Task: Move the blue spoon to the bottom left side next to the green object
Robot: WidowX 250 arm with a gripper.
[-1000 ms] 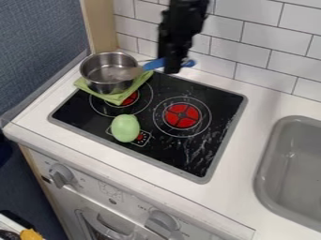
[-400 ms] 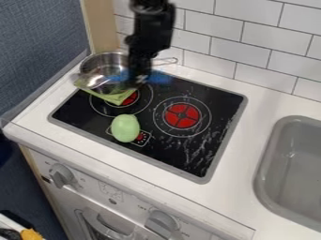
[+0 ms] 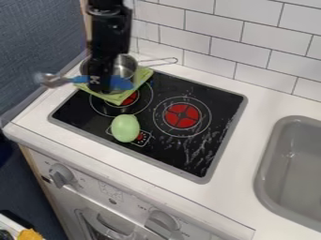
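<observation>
A blue-handled spoon with a silver metal bowl [image 3: 81,79] is grasped in the black two-finger claw [image 3: 99,89], whose fingers are closed across the handle. The spoon lies roughly crosswise in the claw: its metal bowl points out to the left of the view, and blue handle shows on both sides of the fingers. In the view the claw hangs in front of the shiny metal saucepan [image 3: 125,66] at the rear left of the stove; how high above the cloth it is, I cannot tell. The smooth, pale green oval object [image 3: 125,128] lies apart from the claw, nearer the front edge of the stove.

The saucepan rests on a folded light green cloth [image 3: 119,97], its thin wire handle pointing right. The cloth partly covers a red-centred burner [image 3: 129,99]. A second red-centred burner [image 3: 181,116] shows to the right on the black glossy cooktop [image 3: 194,157], which has a grey rim and whitish streaks. Around it runs the white tabletop [image 3: 37,110], with a grey rounded sink [image 3: 282,164] set into the right side. Below the front edge is a white panel with grey knobs [image 3: 61,176]. Behind stands a white tiled wall [image 3: 213,28]; to the left is a dark blue textured surface [image 3: 37,37].
</observation>
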